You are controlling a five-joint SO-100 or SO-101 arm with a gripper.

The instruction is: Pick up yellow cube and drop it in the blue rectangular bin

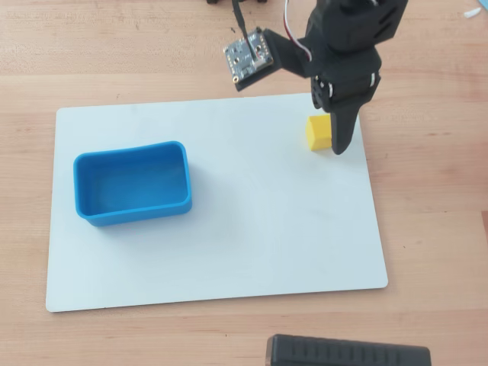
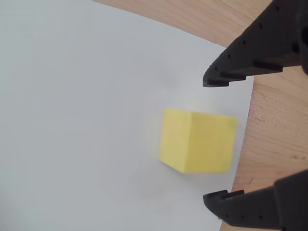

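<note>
hand (image 2: 211, 139) spread wide in the wrist view, its two black fingertips (image 2: 226, 77) standing apart above and below the yellow cube (image 2: 197, 140) with white showing between each tip and the cube, so it has hold of nothing. from overhead the black arm comes down from the top edge and the hand (image 1: 339, 141) hangs at the right side of the yellow cube (image 1: 318, 132), partly covering it. the cube sits on a white board (image 1: 229, 252) near the board's upper right corner, close to the right edge, with the wooden tabletop (image 1: 435, 191) beyond. the blue rectangular bin (image 1: 133, 212) rests on the left part of the board, well apart from the cube, and looks empty.
</note>
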